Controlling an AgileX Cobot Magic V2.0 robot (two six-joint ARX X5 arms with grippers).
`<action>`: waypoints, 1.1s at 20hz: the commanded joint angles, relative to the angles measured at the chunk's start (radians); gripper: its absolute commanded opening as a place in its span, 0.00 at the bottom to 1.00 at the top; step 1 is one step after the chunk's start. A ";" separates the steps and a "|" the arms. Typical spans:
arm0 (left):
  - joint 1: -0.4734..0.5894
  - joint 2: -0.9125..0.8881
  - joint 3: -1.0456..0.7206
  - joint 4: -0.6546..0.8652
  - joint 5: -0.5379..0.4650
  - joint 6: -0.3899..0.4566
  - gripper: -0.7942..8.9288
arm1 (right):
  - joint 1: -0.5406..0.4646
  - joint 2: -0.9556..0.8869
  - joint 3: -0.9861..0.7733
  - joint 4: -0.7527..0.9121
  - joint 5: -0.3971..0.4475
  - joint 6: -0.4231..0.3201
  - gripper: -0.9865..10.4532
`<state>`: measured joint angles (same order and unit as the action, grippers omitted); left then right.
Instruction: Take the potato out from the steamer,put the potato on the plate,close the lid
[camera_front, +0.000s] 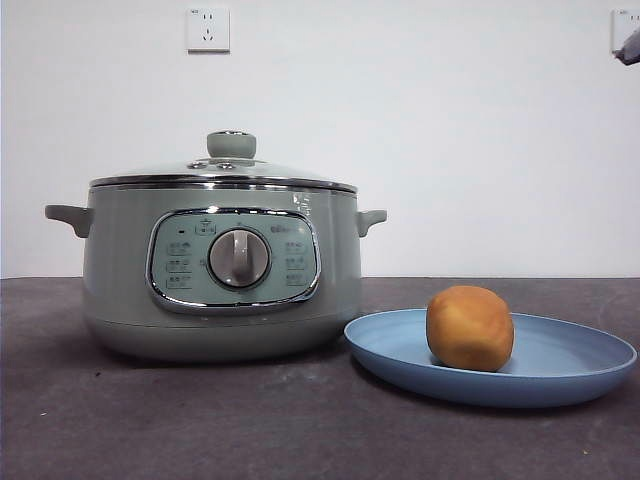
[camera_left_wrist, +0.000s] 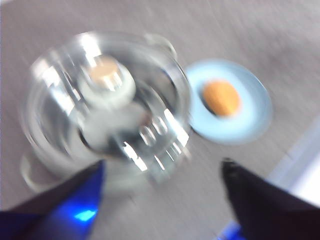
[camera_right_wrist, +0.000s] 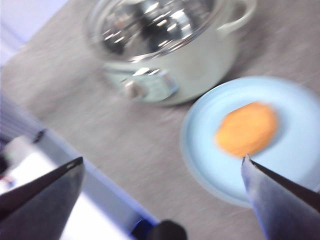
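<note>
Above table (camera_front: 200, 430), left gripper (camera_left_wrist: 162, 172) and right gripper (camera_right_wrist: 162, 167) hover open.

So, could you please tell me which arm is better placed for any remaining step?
Neither: nothing remains. The potato sits on the plate, the lid covers the steamer, and both tools are open, empty, above the table.

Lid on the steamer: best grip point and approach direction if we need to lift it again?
Grip the knob at the centre of the lid, coming straight down from above. It is the only raised part; the glass dome is smooth and shallow, and its chrome rim sits flush on the steamer. Jaws should close across the knob's sides. The potato on the plate stays clear of that path.
</note>
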<state>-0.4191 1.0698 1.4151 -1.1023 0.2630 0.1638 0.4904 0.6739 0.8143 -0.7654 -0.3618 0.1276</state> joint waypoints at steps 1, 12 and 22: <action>-0.001 -0.023 0.002 -0.063 0.035 -0.006 0.07 | 0.002 0.000 -0.005 -0.024 -0.057 0.013 0.17; -0.001 -0.028 0.002 -0.106 0.033 -0.014 0.08 | 0.002 0.000 -0.005 -0.032 -0.051 0.013 0.09; 0.000 -0.028 0.002 -0.077 0.022 -0.012 0.08 | 0.002 0.000 -0.005 -0.032 -0.051 0.013 0.09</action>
<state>-0.4191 1.0431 1.4151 -1.1847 0.2817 0.1562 0.4904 0.6739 0.8143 -0.8021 -0.4160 0.1352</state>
